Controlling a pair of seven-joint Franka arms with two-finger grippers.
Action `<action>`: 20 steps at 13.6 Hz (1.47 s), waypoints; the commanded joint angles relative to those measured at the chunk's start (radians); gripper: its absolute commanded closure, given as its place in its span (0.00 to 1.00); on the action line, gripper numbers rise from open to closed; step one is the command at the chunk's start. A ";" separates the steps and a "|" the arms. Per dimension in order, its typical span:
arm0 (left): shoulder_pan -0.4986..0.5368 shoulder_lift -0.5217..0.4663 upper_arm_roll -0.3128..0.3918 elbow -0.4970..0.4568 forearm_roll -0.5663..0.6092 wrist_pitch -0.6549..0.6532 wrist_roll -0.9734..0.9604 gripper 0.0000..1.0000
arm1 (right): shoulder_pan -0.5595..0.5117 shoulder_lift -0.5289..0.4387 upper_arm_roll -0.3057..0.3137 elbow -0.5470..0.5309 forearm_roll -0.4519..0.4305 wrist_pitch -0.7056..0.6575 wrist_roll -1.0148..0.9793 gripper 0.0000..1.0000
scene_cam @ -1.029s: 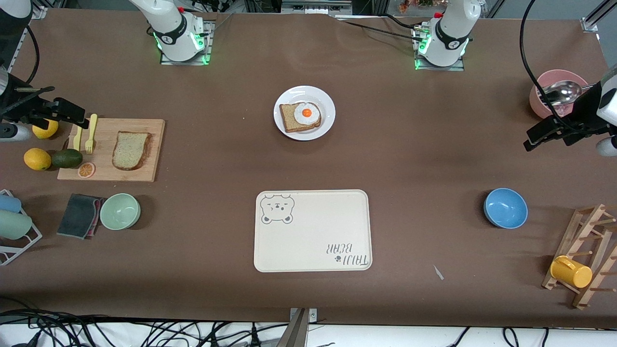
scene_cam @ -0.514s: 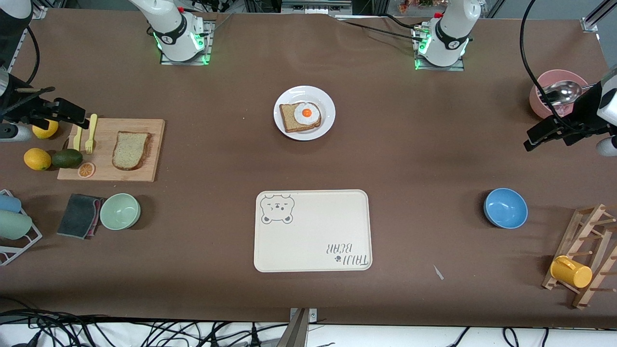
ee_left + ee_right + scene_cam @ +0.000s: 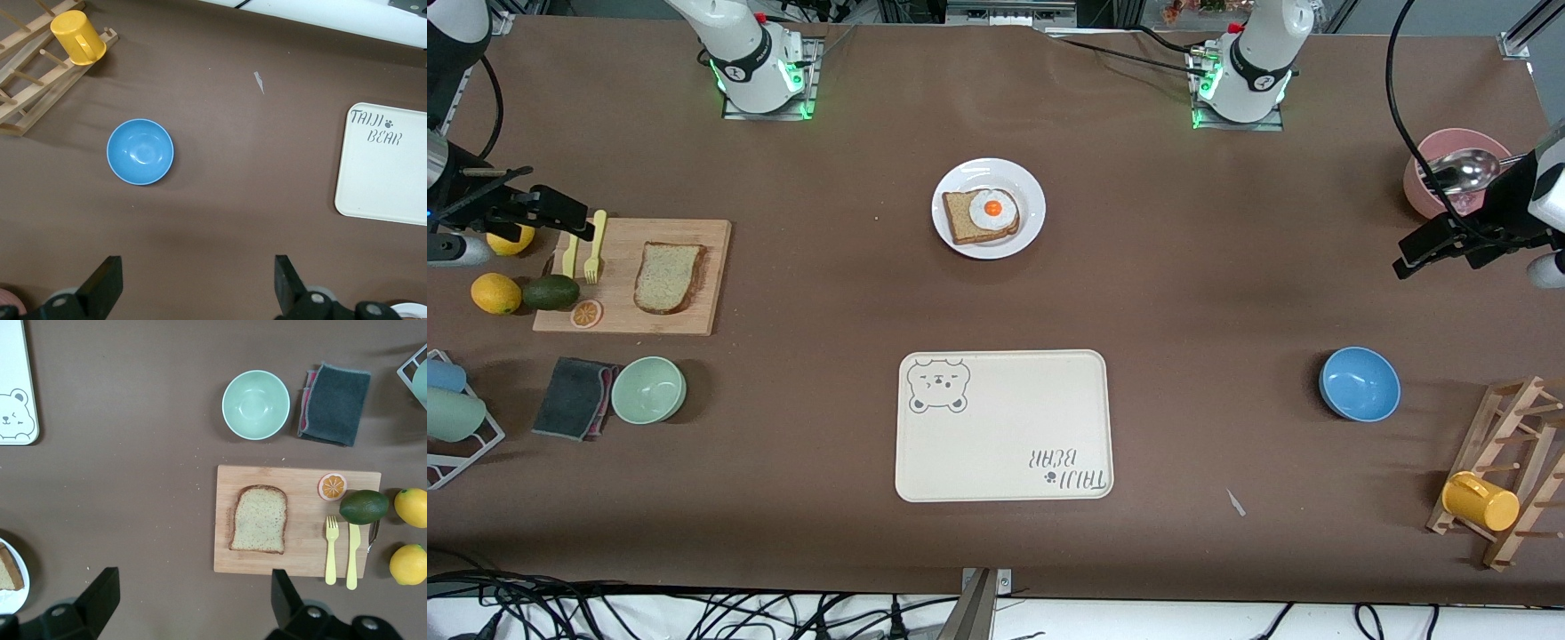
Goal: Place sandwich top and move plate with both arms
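Nothing shifted on the cutting board [image 3: 631,276]: sandwich top [image 3: 669,277] untouched there, plate [image 3: 1032,191] well apart. Right gripper [image 3: 189,603] spread empty above; left gripper [image 3: 193,287] likewise, waiting.

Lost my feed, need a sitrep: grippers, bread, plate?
Both grippers open, empty: right gripper over board edge, left gripper near pink bowl. Bread top on board. Plate untouched. Nothing blocking.

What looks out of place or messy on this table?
Little does. A small pale scrap lies loose on the bare table beside the bear-print tray, and a yellow cup lies tipped on the wooden rack. Nothing is spilled.
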 commanded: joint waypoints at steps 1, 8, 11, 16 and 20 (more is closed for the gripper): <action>0.005 0.007 0.000 0.024 -0.023 -0.022 -0.004 0.00 | -0.010 -0.007 0.016 -0.020 -0.013 0.000 -0.003 0.00; 0.005 0.007 0.000 0.024 -0.023 -0.022 -0.004 0.00 | -0.004 0.048 0.016 -0.184 -0.065 0.064 0.002 0.00; 0.005 0.007 0.000 0.024 -0.023 -0.022 -0.004 0.00 | -0.004 0.048 0.017 -0.297 -0.091 0.191 0.011 0.00; 0.007 0.007 0.000 0.024 -0.023 -0.022 -0.004 0.00 | 0.039 0.133 0.017 -0.408 -0.200 0.357 0.167 0.00; 0.004 0.007 0.000 0.024 -0.023 -0.022 -0.004 0.00 | 0.037 0.186 0.011 -0.479 -0.227 0.471 0.174 0.02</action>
